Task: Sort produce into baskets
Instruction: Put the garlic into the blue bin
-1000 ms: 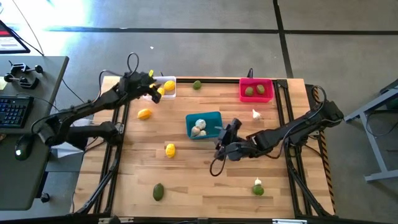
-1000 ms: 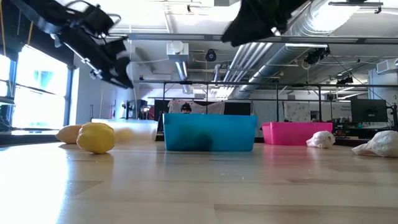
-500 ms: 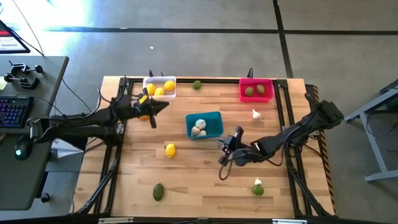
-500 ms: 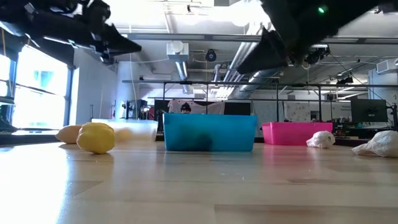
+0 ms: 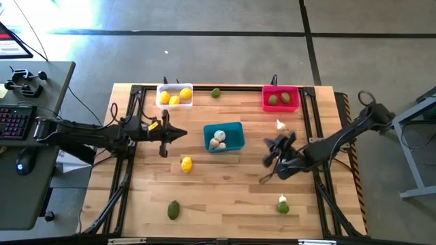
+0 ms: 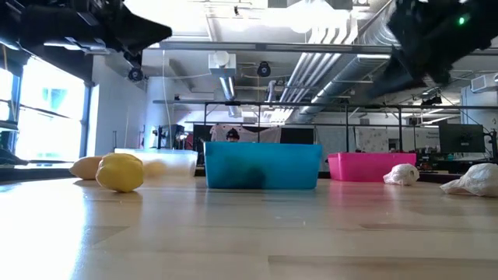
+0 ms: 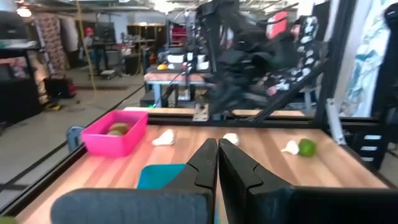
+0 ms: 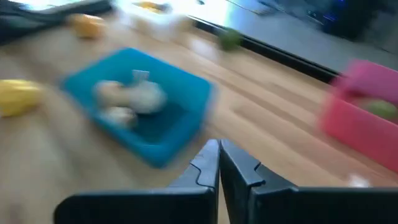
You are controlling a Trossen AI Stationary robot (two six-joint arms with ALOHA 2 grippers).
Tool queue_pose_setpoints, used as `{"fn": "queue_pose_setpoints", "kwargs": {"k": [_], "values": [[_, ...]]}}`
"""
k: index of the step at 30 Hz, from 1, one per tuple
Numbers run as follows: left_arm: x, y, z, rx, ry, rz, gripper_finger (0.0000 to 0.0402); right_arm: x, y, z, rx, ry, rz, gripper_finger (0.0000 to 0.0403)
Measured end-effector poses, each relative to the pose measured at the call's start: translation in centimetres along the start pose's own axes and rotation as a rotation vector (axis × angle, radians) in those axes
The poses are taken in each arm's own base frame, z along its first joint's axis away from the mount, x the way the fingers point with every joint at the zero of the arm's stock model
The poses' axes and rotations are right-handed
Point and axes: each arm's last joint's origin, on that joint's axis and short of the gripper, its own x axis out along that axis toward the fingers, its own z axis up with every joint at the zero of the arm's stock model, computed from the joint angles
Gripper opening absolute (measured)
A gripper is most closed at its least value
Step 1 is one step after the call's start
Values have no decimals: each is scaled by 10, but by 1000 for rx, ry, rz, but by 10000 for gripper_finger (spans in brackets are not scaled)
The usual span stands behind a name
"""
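Observation:
My left gripper (image 5: 178,131) (image 7: 217,155) is shut and holds nothing; it hangs level above the table's left side, pointing at the teal basket (image 5: 234,127). That basket holds garlic bulbs (image 5: 218,140). My right gripper (image 5: 270,145) (image 8: 219,149) is shut too, with nothing in it, right of the teal basket. The white basket (image 5: 174,87) at the far left holds lemons (image 5: 184,93). The pink basket (image 5: 281,88) holds green fruits (image 5: 279,99). Loose on the wood lie a lemon (image 5: 187,163), green fruits (image 5: 174,209) (image 5: 216,93) and garlic bulbs (image 5: 280,124) (image 5: 283,199).
An orange-yellow lemon (image 6: 85,166) lies under my left arm. A black frame (image 5: 306,109) runs along the table's sides. A desk with a keyboard (image 5: 13,122) stands left of the table. Bare wood lies along the near edge between the loose pieces.
My left gripper has swung from over the white basket toward the near edge, tipped up to level and shut. My right gripper has drawn back from beside the teal basket toward the table's right edge, rolled, and shut. No produce has moved.

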Motion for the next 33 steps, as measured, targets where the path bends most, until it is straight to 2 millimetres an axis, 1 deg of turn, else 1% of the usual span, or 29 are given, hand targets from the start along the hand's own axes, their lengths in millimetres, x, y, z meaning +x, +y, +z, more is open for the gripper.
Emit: {"fn": "queue_pose_setpoints", "kwargs": {"k": [3,5,8,14,16,18,20,23,27,30,33], "values": [[0,-3,1,-1,-14,-18,0,5,-24,1,10,78,-126,17],[0,-4,0,-1,-8,-23,0,12,-35,1,24,126,-203,39],[0,-4,0,-1,-7,-23,0,25,-44,3,39,187,-288,89],[0,-4,0,-1,-5,-23,0,51,-62,6,62,318,-418,203],[0,-4,0,-1,-4,-23,0,59,-68,7,69,363,-452,231],[0,-4,0,-1,-4,-23,0,66,-74,8,72,412,-477,249],[0,-4,0,-1,-4,-23,0,72,-80,8,66,454,-497,257],[0,-4,0,-1,-1,-23,0,81,-87,9,67,503,-511,258],[0,-4,-1,0,9,-23,0,92,-94,8,86,545,-460,258],[0,-4,-3,0,24,-23,0,100,-102,-5,125,581,-402,258],[0,-4,-3,0,27,-23,0,104,-110,-22,160,586,-381,258]]}}
